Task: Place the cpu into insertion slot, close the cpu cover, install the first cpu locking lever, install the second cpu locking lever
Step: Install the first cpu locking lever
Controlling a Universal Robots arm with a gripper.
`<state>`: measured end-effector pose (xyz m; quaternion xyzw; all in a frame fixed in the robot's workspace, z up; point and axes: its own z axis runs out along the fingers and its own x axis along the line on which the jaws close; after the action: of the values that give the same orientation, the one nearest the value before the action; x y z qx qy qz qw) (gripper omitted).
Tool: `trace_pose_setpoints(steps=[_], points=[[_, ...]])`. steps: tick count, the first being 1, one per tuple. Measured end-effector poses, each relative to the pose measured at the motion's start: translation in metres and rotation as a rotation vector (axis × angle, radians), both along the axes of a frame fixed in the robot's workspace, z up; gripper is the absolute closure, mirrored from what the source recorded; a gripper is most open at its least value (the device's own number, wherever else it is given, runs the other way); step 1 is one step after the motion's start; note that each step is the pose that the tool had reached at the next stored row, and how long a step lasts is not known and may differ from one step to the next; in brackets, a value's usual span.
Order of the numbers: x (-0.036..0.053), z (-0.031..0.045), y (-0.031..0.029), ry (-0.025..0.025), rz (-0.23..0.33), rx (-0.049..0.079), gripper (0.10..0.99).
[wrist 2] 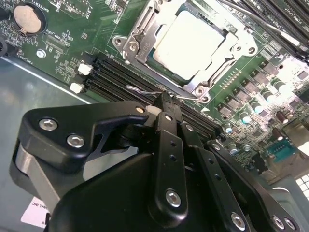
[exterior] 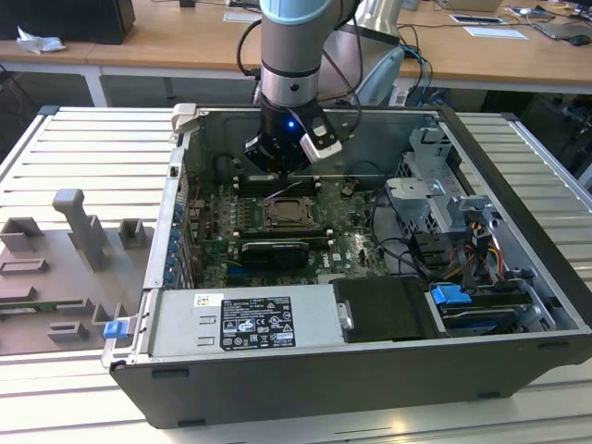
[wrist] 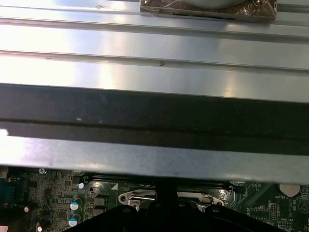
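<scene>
The cpu (wrist 2: 190,41) lies flat in the insertion slot (exterior: 289,215) on the green board, its pale metal top showing. The cpu cover (wrist 2: 140,46) is down around it as a silvery frame. A thin wire locking lever (wrist 2: 140,90) runs along the socket edge nearest my gripper (wrist 2: 165,102). The black fingers are together, with their tip right at that wire; I cannot tell whether they touch it. In the exterior view my gripper (exterior: 280,159) hangs inside the open case, just behind the socket. In the first wrist view the socket rim (wrist: 142,197) shows beside the finger (wrist: 166,193).
Long black memory slots (wrist 2: 116,75) run between the socket and my gripper. A coin battery (wrist 2: 26,17) sits on the board. The case wall (wrist: 154,111) is close behind. A power supply (exterior: 245,324) and a drive cage (exterior: 444,203) flank the board. Grey fixtures (exterior: 79,236) stand outside.
</scene>
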<state>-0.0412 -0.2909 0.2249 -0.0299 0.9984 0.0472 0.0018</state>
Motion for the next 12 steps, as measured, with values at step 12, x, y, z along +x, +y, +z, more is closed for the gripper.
trace_pose_setpoints(steps=[12], points=[[0.0047,-0.0029,0.0,-0.0001,0.0,0.0,0.98]])
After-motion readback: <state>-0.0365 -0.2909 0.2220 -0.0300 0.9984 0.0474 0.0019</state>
